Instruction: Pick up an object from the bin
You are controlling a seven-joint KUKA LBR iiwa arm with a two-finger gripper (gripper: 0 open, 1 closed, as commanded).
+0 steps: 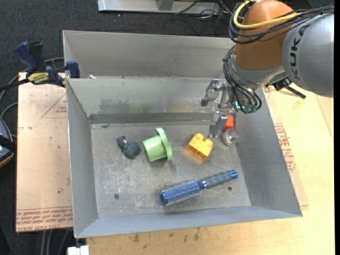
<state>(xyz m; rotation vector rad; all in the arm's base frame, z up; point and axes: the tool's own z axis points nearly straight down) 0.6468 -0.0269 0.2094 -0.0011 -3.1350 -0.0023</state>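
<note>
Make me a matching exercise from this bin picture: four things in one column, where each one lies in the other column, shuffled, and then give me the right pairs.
Things
1. blue hairbrush
2. green cup
3. yellow block
4. dark grey lump

Places
A. farthest to the view's left
B. closest of the four to the gripper
C. nearest the view's lower edge
D. between the grey lump and the yellow block

Pairs: 1-C, 2-D, 3-B, 4-A

The hand (216, 116) partly hides a small red thing (229, 122).
</note>
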